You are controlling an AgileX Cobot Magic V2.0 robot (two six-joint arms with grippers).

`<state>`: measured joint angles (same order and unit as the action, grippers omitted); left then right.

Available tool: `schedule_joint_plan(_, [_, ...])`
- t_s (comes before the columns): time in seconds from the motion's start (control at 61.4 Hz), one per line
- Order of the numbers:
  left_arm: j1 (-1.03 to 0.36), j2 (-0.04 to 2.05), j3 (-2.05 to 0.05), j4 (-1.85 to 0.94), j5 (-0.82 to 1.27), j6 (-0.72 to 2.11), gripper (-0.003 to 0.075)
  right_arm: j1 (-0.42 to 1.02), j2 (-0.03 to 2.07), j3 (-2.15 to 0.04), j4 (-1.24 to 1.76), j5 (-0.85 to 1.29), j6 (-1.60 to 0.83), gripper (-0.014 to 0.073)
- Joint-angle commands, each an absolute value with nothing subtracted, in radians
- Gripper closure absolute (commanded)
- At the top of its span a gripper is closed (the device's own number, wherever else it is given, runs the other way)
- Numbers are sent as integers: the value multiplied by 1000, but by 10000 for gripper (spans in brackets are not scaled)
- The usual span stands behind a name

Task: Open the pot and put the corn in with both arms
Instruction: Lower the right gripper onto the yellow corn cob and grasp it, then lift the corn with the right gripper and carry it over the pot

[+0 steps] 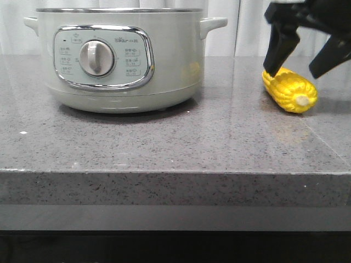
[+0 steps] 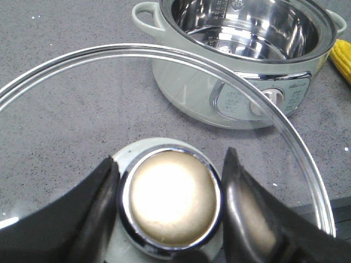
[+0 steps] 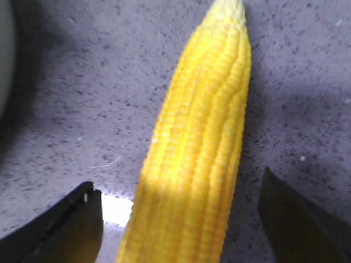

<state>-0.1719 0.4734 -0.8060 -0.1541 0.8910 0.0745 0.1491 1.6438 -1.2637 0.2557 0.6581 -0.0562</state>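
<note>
The pale-green pot [image 1: 126,60] stands at the back left of the counter with no lid on it; the left wrist view shows its bare steel inside [image 2: 247,27]. My left gripper [image 2: 171,156] is shut on the chrome knob [image 2: 171,197] of the glass lid [image 2: 164,49], held off to the side of the pot. It is out of the front view. The yellow corn [image 1: 290,90] lies on the counter to the pot's right. My right gripper [image 1: 294,72] hangs open just above it, one finger on each side of the corn [image 3: 203,137], neither touching.
The grey speckled countertop [image 1: 164,142] ends in a front edge [image 1: 175,172] close to the camera. A white curtain [image 1: 247,27] hangs behind. The pot's control panel with its silver dial [image 1: 97,57] faces forward. The corn [image 2: 341,55] also shows beside the pot in the left wrist view.
</note>
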Motion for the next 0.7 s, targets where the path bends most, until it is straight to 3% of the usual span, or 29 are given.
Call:
schedule_joint_plan(0.0, [-170,476,-844,-177,738,67,638,147,1638,-1300,273,605,-61,-2])
schedule_joint_plan(0.179, [-170,476,-844,-177,738,67,638,147,1668,-1300,273,605,-64,46])
schedule_joint_plan(0.31, [-170,476,-844,-177,738,67,638,147,1667,-1300,273,598,-64,256])
schedule_joint_plan(0.424, [-170,476,-844,-177,738,67,638,147,1667,-1300,273,598,-64,379])
schedule_joint_plan(0.684, [-170,476,-844,-177,738,67,638,147,1623,-1356,273,646,-65,417])
